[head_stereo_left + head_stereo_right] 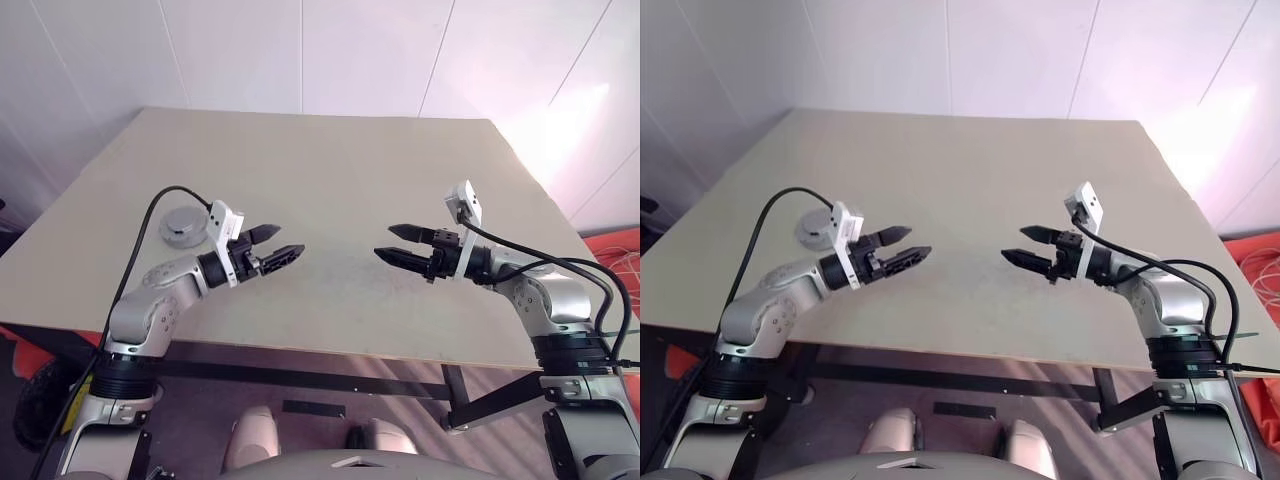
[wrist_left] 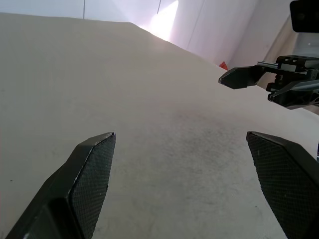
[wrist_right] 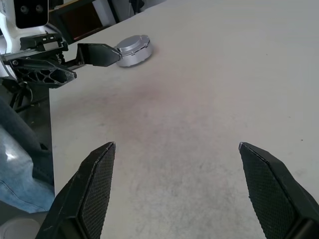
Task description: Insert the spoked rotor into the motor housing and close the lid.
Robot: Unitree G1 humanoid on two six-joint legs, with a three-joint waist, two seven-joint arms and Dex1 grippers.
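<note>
Beige tabletop (image 1: 350, 180) w/ white wall panels behind. We've got both grippers hovering mid-table, left gripper (image 1: 272, 247) and right gripper (image 1: 402, 246) facing each other, jaws spread wide, nothing held. Closed silver motor housing (image 1: 184, 226) sits behind our left wrist, lid looks on already. Risk: left arm swings back, clips it, knocks it toward the edge.

One counter (image 1: 330, 180) is carrying a single round silver-grey motor unit (image 1: 184, 227), closed with its lid on, sitting near the counter's left edge. Two grippers are hovering over the counter, the left gripper (image 1: 272, 246) and the right gripper (image 1: 403, 246), each showing two black fingers.
</note>
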